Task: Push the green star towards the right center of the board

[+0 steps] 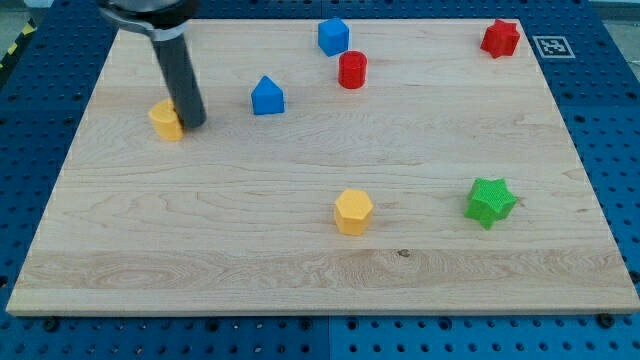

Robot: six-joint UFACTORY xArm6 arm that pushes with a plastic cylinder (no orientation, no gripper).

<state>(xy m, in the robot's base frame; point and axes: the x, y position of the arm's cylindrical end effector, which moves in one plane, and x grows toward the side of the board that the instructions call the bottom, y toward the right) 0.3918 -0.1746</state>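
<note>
- Seven blocks sit on the wooden board (pixel 120 250), and none of the work on the green star looks begun, as I judge it.
- At the view's left, my tip (pixel 193 124) rests on the board just beside a yellow block (pixel 166 119), which lies on the tip's left side, touching or nearly so; I cannot tell which.
- There are no fingers on this rig to be wide, narrow or holding anything: the arm ends in a plain dark rod, and it carries nothing.
- To the right of my tip, and a little toward the view's top, stands a blue house-shaped block (pixel 267 96).
- Further right and higher are a blue cube-like block (pixel 333 36) and, just below it, a red cylinder (pixel 352 70).
- Right of my tip and well toward the view's bottom sits a yellow hexagonal block (pixel 353 211).
- The green star (pixel 490 201) lies far to the right of my tip and lower, well apart from it, already in the board's right part but below its middle height.
- A red star (pixel 500 38) occupies the top right corner.
- Left to do, by my reading: bring the tip across the board, get behind the star, and nudge it up and right toward the right centre.
</note>
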